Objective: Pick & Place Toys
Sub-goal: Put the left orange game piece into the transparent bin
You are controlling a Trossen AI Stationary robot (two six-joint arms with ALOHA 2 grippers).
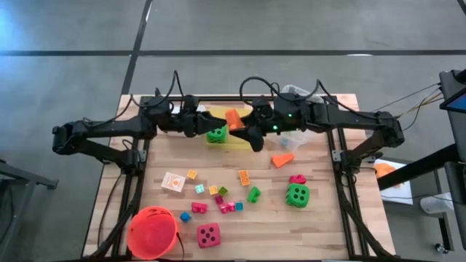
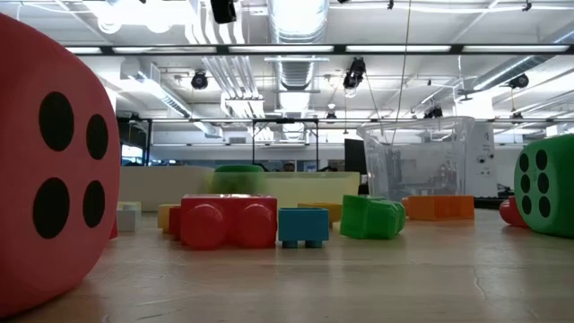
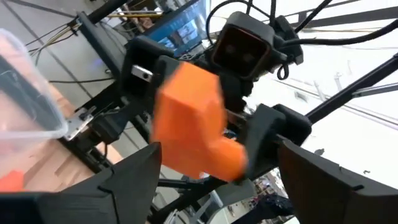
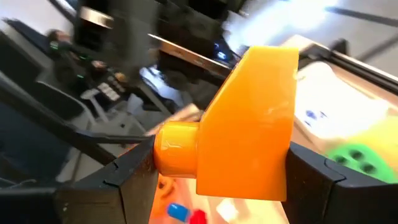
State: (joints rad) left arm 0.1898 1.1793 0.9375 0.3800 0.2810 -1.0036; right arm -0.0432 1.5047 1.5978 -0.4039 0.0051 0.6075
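An orange block [image 1: 233,118] with a round peg on one side hangs over the far middle of the table, between my two grippers. My right gripper [image 4: 221,171] is shut on it. My left gripper [image 3: 217,158] faces it from the table's left, open, with the block [image 3: 189,124] just beyond its fingertips. Below lies a green die [image 1: 216,134] in the yellow bin [image 1: 237,143]. Small blocks [image 1: 227,207], an orange wedge [image 1: 282,159], a white card [image 1: 172,181], a second green die [image 1: 296,194] and a pink-red die [image 1: 208,234] rest on the table. My right gripper pinches the orange block between its two fingers, one at the peg's end [image 4: 163,154], the other on the flat opposite side [image 4: 281,168]. The fingers come nearly level from the table's right. The block is lifted clear, above the yellow bin.
A clear bin [image 1: 295,138] stands at the back right, under my right arm. An orange-red bucket [image 1: 153,231] sits at the near left corner. Dark frame rails [image 1: 342,189] run along both sides of the table.
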